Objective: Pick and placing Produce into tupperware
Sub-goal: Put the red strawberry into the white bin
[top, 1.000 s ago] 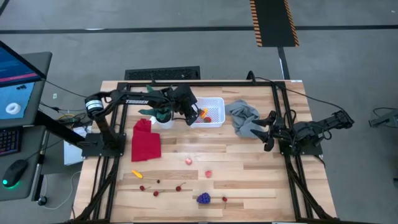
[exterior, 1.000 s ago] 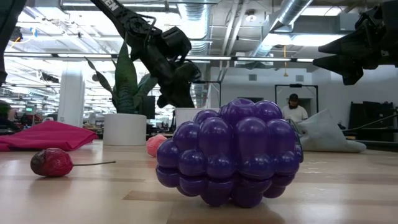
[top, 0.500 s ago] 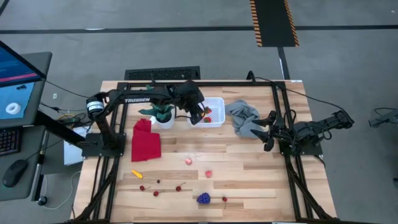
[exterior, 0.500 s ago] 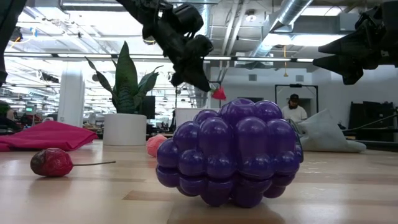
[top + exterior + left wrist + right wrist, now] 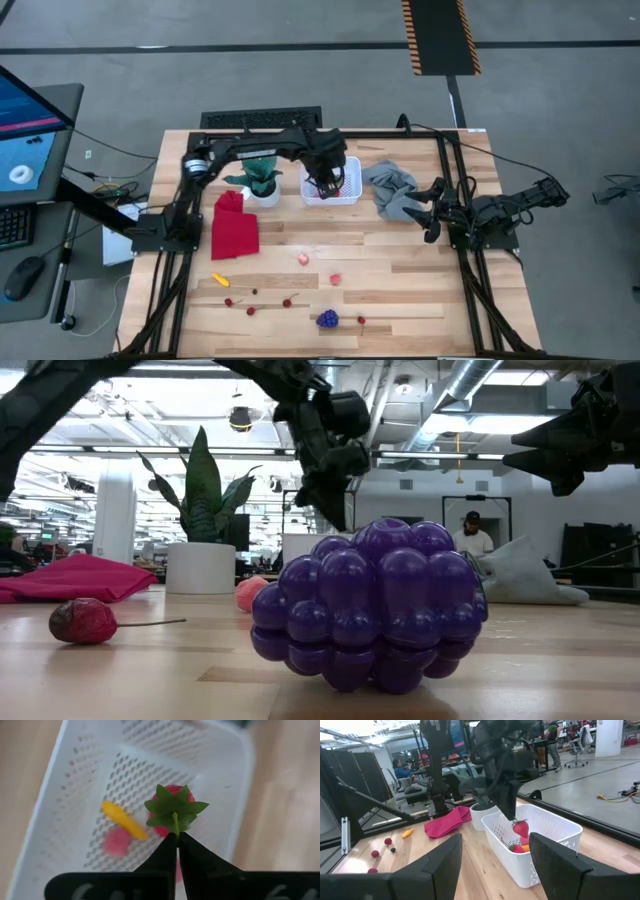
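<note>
One tupperware [image 5: 345,190], one grape bunch [image 5: 327,319], two pink balls [image 5: 303,259], four cherries [image 5: 228,302] (stems attached), one red cloth [image 5: 234,225], one potted plant [image 5: 263,180].

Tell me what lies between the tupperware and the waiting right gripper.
In the high view, a crumpled grey cloth lies on the wood between the tupperware and the open right gripper; nothing else lies there.

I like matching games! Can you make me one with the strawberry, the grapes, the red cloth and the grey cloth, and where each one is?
Things:
1. strawberry
2. grape bunch
3. red cloth
4. grey cloth

Places:
A. near the table's front edge
B. beside the plant pot
C. held by its stem in the left gripper, over the tupperware
D. by the waiting right gripper

Pairs: 1-C, 2-A, 3-B, 4-D
</note>
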